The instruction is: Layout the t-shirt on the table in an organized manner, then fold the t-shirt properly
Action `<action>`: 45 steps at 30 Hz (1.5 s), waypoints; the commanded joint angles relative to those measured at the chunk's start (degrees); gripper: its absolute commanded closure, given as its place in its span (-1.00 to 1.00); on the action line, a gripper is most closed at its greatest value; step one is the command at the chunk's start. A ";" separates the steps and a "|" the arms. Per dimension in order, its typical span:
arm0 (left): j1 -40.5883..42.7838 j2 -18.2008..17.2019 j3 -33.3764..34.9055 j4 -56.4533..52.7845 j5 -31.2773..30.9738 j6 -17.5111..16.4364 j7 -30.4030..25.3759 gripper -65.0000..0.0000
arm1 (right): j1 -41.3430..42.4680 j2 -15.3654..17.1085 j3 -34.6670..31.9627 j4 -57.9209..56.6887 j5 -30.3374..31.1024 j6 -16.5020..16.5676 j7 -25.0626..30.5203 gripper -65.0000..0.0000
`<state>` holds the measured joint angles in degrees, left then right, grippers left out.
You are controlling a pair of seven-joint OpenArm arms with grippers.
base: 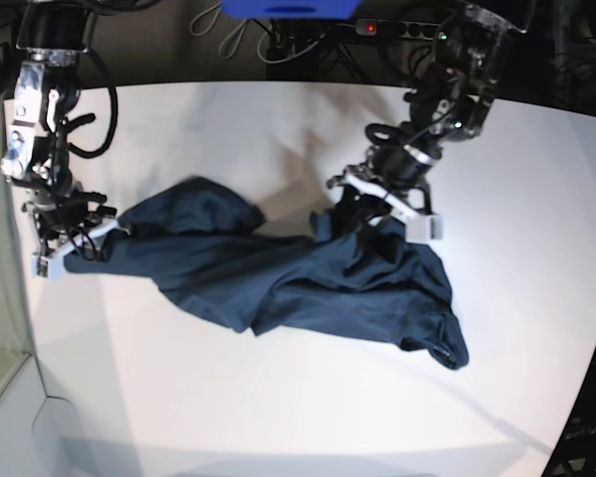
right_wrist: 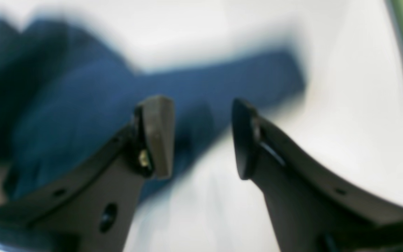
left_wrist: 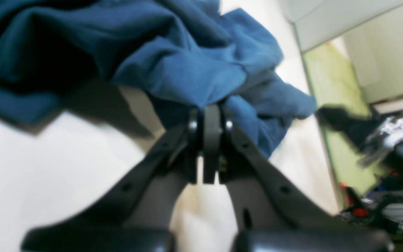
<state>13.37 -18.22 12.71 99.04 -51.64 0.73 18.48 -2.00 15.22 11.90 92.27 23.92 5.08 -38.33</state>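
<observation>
Your t-shirt (base: 278, 283) lies rumpled across the table (base: 228, 397), in no container. You have the left gripper (left_wrist: 203, 115) shut on a raised fold of it, while your right gripper (right_wrist: 203, 140) stands open over its other end.

One t-shirt (base: 278, 283), one table (base: 308, 397), two grippers (left_wrist: 203, 140).
</observation>
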 commanded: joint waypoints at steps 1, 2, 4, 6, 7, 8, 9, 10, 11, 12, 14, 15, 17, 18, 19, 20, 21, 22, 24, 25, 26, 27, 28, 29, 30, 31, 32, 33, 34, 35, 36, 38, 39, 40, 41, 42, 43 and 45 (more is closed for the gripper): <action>0.92 -1.08 -1.33 2.27 -0.54 -0.42 -1.03 0.99 | 0.55 0.64 0.36 1.05 0.21 0.32 1.10 0.14; 2.33 -1.78 -2.73 2.80 -0.54 -0.42 -1.03 0.99 | 0.55 0.56 0.36 1.31 0.30 0.41 1.10 0.14; 4.17 -2.66 -5.19 3.33 -0.80 -0.42 -1.03 0.99 | 0.55 0.38 -1.04 1.40 0.30 1.47 1.01 0.14; 5.93 -2.66 -8.09 3.59 -0.89 -0.42 -1.03 0.99 | 0.20 0.47 -4.47 1.40 0.30 3.67 0.92 0.14; 6.63 -2.66 -9.41 4.21 -0.89 -0.42 -1.03 0.99 | 0.02 0.47 -5.70 1.49 0.30 3.93 0.92 0.14; 7.16 -2.49 -10.64 4.91 -0.89 -0.42 -1.03 0.99 | -0.07 0.56 -6.85 1.49 0.30 4.11 0.92 0.14; 7.69 -2.40 -11.70 5.70 -0.89 -0.42 -1.03 0.99 | -0.68 0.64 -7.99 1.49 0.21 4.11 0.92 0.14; 7.78 -2.40 -12.49 6.49 -0.89 -0.42 -1.03 0.99 | -1.30 0.73 -8.78 1.49 0.21 4.11 1.18 0.14; 7.78 -2.40 -13.19 7.20 -0.89 -0.42 -1.03 0.99 | -1.56 0.73 -9.48 1.49 0.21 4.11 1.27 0.14; 7.69 -2.40 -13.98 7.90 -0.89 -0.42 -1.03 0.99 | -1.65 0.73 -10.01 1.49 0.21 4.11 1.27 0.14; 6.99 -2.40 -15.48 8.60 -0.89 -0.42 -1.03 0.99 | -1.91 0.73 -10.71 1.49 0.21 4.19 1.27 0.14; 5.67 -2.40 -15.65 8.60 -0.89 -0.42 -1.03 0.99 | -2.00 0.73 -11.15 1.93 0.21 4.19 1.18 0.14; 3.38 -2.40 -15.57 8.60 -0.98 -0.42 -0.41 0.99 | -2.26 0.73 -12.38 3.42 0.21 4.28 0.92 0.14; 2.41 -2.31 -15.74 8.43 -0.98 -0.42 0.55 0.99 | -2.79 0.73 -13.18 4.21 0.21 4.28 0.92 0.14; 1.36 -2.05 -15.83 8.43 -0.98 -0.42 1.78 0.99 | -3.49 0.73 -14.05 5.53 0.21 4.28 1.01 0.14; 0.30 -1.25 -15.83 8.43 -0.98 -0.42 2.40 0.99 | -4.11 0.73 -14.67 7.56 0.21 4.28 0.92 0.13; -0.49 -0.38 -15.92 8.34 -0.98 -0.42 2.66 0.99 | -4.64 0.64 -15.11 8.96 0.21 4.28 0.92 0.13; -1.45 0.42 -15.92 8.08 -0.98 -0.42 2.57 0.99 | -5.16 0.56 -15.99 10.28 0.21 4.28 0.92 0.13; -3.21 2.00 -15.74 7.81 -0.98 -0.34 2.66 0.99 | -5.69 0.56 -17.66 12.13 0.21 4.28 0.83 0.13; -4.00 3.14 -15.57 7.20 -0.98 -0.34 2.66 0.99 | -5.96 0.56 -18.71 12.74 0.21 4.28 0.83 0.13; -4.79 4.11 -15.48 6.58 -0.98 -0.34 2.66 0.99 | -6.48 0.56 -19.42 12.92 0.21 4.28 0.83 0.13; -5.67 5.07 -15.39 5.97 -0.98 -0.34 2.75 0.99 | -7.01 0.56 -20.21 12.92 0.21 4.28 0.83 0.13; -6.55 6.04 -15.30 5.18 -0.98 -0.34 2.84 0.99 | -7.36 0.56 -20.91 13.01 0.21 4.28 0.83 0.13; -7.52 6.92 -15.30 4.30 -0.98 -0.34 2.93 0.99 | -7.63 0.56 -21.35 13.09 0.21 4.28 0.83 0.13; -8.49 7.71 -15.22 3.42 -0.98 -0.34 2.93 0.99 | -8.15 0.56 -21.79 13.01 0.21 4.28 0.83 0.13; -9.37 8.33 -15.22 2.71 -0.98 -0.34 2.93 0.99 | -8.51 0.56 -21.97 13.01 0.21 4.28 0.83 0.13; -10.33 8.77 -15.22 1.92 -0.98 -0.34 3.01 0.99 | -8.86 0.56 -22.05 13.01 0.21 4.28 0.83 0.13; -11.39 9.12 -15.22 1.04 -0.98 -0.34 3.01 0.99 | -9.21 0.56 -22.05 13.01 0.21 4.28 0.92 0.13; -12.71 9.29 -15.22 0.34 -0.98 -0.34 3.01 0.99 | -9.38 0.56 -22.05 13.01 0.21 4.28 0.92 0.13; -14.02 9.29 -14.78 -0.28 -0.98 -0.34 3.01 0.99 | -9.47 0.56 -21.97 13.01 0.21 4.28 0.92 0.13; -15.52 9.29 -13.98 -1.07 -0.98 -0.34 3.01 0.99 | -9.91 0.64 -21.79 13.01 0.21 4.28 0.92 0.13; -18.33 9.03 -12.67 -2.03 -0.98 -0.34 3.01 0.99 | -10.09 0.82 -21.70 13.01 0.21 4.28 0.92 0.13; -19.65 8.94 -12.05 -2.47 -0.98 -0.34 3.01 0.99 | -10.18 0.82 -21.70 13.01 0.21 4.28 0.92 0.13; -21.15 8.77 -11.08 -3.09 -0.98 -0.34 3.01 0.99 | -10.26 1.08 -21.70 13.01 0.12 4.28 0.92 0.13; -22.82 8.68 -10.03 -3.62 -0.98 -0.34 3.01 0.99 | -10.97 1.88 -21.70 13.01 0.12 4.28 0.92 0.14; -24.49 8.68 -9.06 -4.41 -0.98 -0.34 3.01 0.99 | -11.41 2.40 -21.88 13.01 0.12 4.28 0.92 0.14; -26.33 8.59 -8.01 -5.37 -0.98 -0.34 3.01 0.99 | -11.76 2.58 -21.88 13.01 0.12 4.28 1.01 0.14; -30.46 8.50 -5.81 -8.45 -0.98 -0.34 3.01 0.99 | -12.20 2.58 -21.70 12.92 0.12 4.28 1.01 0.14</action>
<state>-15.46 -9.67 7.16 89.47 -51.90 1.10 23.16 -14.79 17.63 -9.96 104.22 23.22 9.19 -38.83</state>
